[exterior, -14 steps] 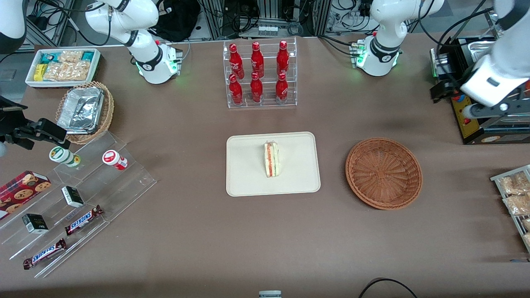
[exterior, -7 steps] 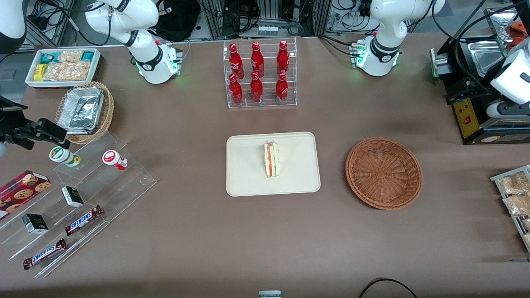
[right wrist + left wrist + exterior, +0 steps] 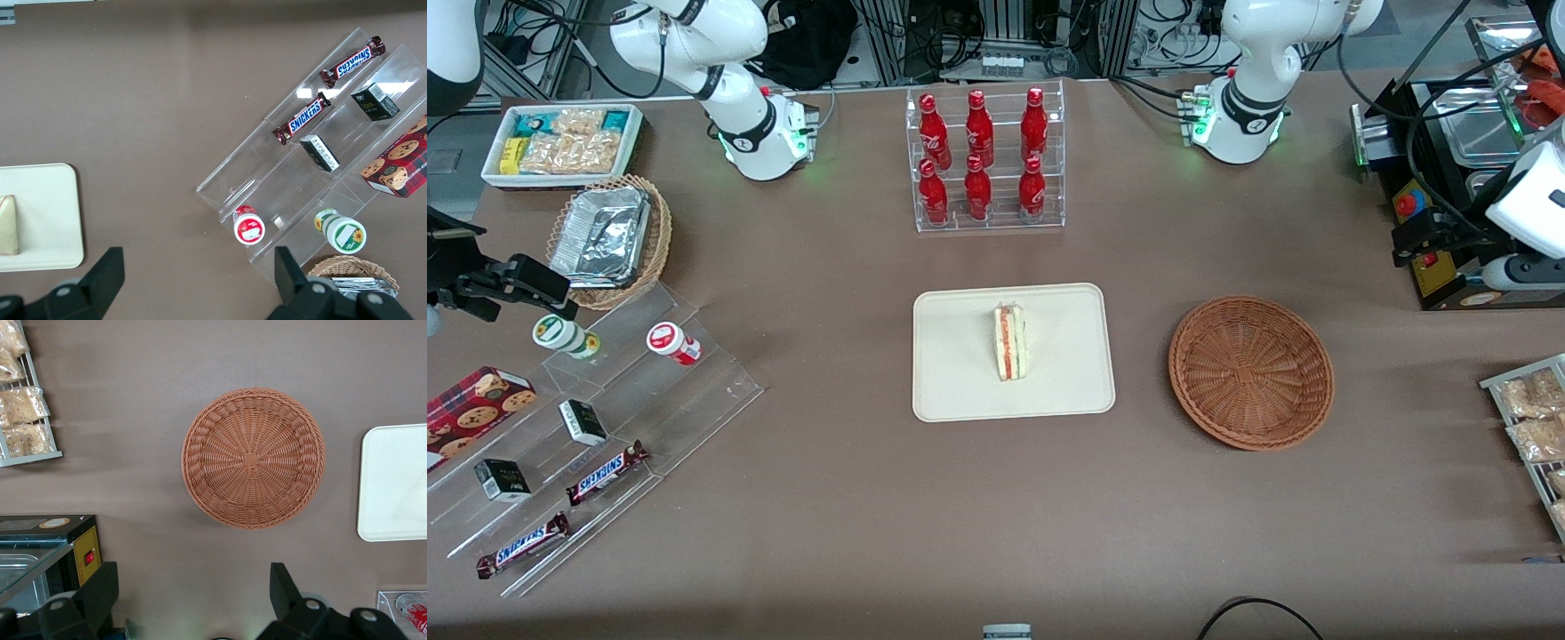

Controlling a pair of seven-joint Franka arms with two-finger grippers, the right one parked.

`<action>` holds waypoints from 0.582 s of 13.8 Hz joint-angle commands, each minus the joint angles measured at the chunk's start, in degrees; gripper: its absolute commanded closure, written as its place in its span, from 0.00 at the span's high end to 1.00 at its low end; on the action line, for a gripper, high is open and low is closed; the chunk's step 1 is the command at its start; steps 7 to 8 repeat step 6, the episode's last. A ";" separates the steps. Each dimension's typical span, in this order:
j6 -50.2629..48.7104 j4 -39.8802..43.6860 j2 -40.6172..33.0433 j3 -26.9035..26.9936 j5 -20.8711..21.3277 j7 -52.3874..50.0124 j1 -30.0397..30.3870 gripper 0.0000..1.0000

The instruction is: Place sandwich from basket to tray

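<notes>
The sandwich (image 3: pixel 1010 342), a white bread wedge with orange and green layers, lies on the cream tray (image 3: pixel 960 391) in the middle of the table. It also shows at the left edge of the right wrist view, sandwich (image 3: pixel 8 225). The reddish-brown basket (image 3: pixel 1251 372) beside the tray holds nothing. My left gripper (image 3: pixel 1416 238) hangs high at the working arm's end of the table, farther from the front camera than the basket. It is open (image 3: pixel 193 587) with nothing between its fingers, and looks down on the basket (image 3: pixel 253 459) and a tray corner (image 3: pixel 395 483).
A rack of red bottles (image 3: pixel 984 160) stands farther back than the tray. A black machine with a red button (image 3: pixel 1440 258) sits under my gripper. Snack packets (image 3: pixel 1534 427) lie near the basket. An acrylic stand with candy bars (image 3: pixel 587 418) and a foil-filled tan basket (image 3: pixel 609 238) are toward the parked arm's end.
My left arm has swung about at the working arm's end of the table, first outward and up, then slightly down. Sandwich, tray and basket have not moved.
</notes>
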 commanded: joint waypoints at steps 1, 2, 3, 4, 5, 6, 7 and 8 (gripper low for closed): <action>-0.63 1.74 0.99 0.00 -0.16 0.27 -0.01 1.00; -0.72 1.57 0.91 0.00 -0.17 0.18 -0.01 1.00; -0.72 1.48 0.82 0.00 -0.17 0.09 -0.01 1.00; -1.33 1.48 0.56 0.00 -0.17 0.44 -0.01 1.00; -2.38 1.74 0.38 0.09 -0.26 0.36 -0.01 1.00; -3.17 1.74 0.21 0.09 -0.17 0.27 -0.01 1.00; -3.17 1.74 0.21 0.09 -0.17 0.27 -0.01 1.00; -3.17 1.74 0.21 0.09 -0.17 0.27 -0.01 1.00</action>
